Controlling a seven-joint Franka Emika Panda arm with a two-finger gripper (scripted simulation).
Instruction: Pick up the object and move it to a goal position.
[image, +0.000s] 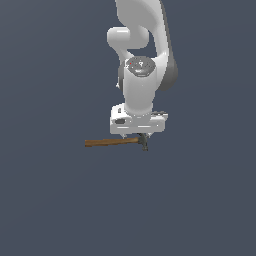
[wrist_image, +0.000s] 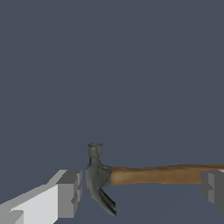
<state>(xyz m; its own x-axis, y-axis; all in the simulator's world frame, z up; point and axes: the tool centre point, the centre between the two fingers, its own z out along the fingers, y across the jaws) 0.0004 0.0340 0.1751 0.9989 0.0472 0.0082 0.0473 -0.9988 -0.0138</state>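
Reaching stage, judged from the layout: gripper (image: 139, 134) low over the hammer (image: 114, 142), poised near the head end, nothing lifted yet. In the exterior view, hammer lying flat on the plain grey ground (image: 50, 200), brown handle running out toward 9 o'clock, dark head at the 3 o'clock end directly under the arm's hand. In the wrist view, jaws spread wide: one finger (wrist_image: 70, 192) just beside the metal head, apart from it by a sliver, the other finger (wrist_image: 213, 187) far along the handle, hammer (wrist_image: 144, 175) between them. Fingers lined up along the handle rather than across it, so closing here would likely catch head and handle end-on, a poor hold. Next move probably calls for turning the wrist to straddle the slim handle near the head, then closing. No goal marker visible.
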